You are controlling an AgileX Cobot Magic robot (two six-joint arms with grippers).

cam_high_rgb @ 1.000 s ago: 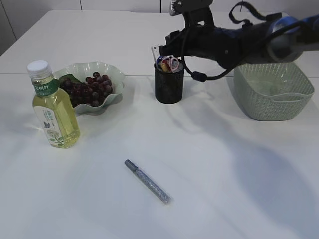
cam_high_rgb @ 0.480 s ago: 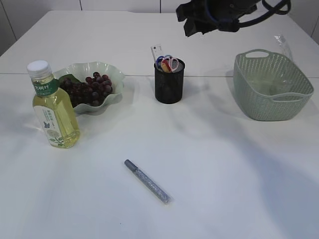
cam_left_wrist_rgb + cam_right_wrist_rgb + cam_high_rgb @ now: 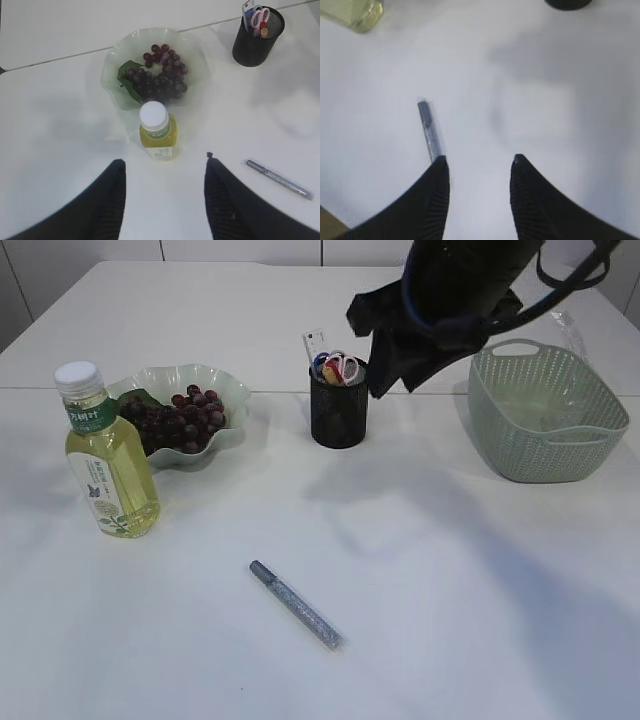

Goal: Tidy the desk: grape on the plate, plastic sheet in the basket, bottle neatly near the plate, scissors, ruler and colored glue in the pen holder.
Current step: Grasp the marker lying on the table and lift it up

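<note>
the right tool [image 3: 477, 165] hangs above the desk [image 3: 450, 580] with its two dark ribbed fingers [image 3: 432, 200] apart and nothing between them; only bare desk shows in the gap. just beside its left finger in the right wrist view lies the colored glue [image 3: 430, 131], a slim grey glittery pen. in the exterior view the right arm [image 3: 450, 300] is a dark blurred mass above the far middle of the desk, between the pen holder [image 3: 339, 405] and the basket [image 3: 545, 415].

the left tool [image 3: 165, 167] also has its fingers [image 3: 107, 200] spread, empty, above the near-left part of the desk, with the bottle [image 3: 158, 131] showing between them further on.

the colored glue [image 3: 295, 604] lies flat near the middle of the front edge, slanted, well apart from everything else. the pen holder, a black mesh cup, stands toward the far middle and holds the scissors [image 3: 340, 366] with pale handles and the ruler [image 3: 314, 343], which sticks up at its far-left side. the basket, pale green, stands toward the far right edge; a clear plastic sheet [image 3: 566, 328] shows faintly at its far rim. toward the left edge the plate [image 3: 225, 390], a wavy pale green dish, carries the grape [image 3: 180, 418] bunch, and the bottle [image 3: 108, 455] of yellow drink stands upright just beside the plate's front-left rim.
</note>
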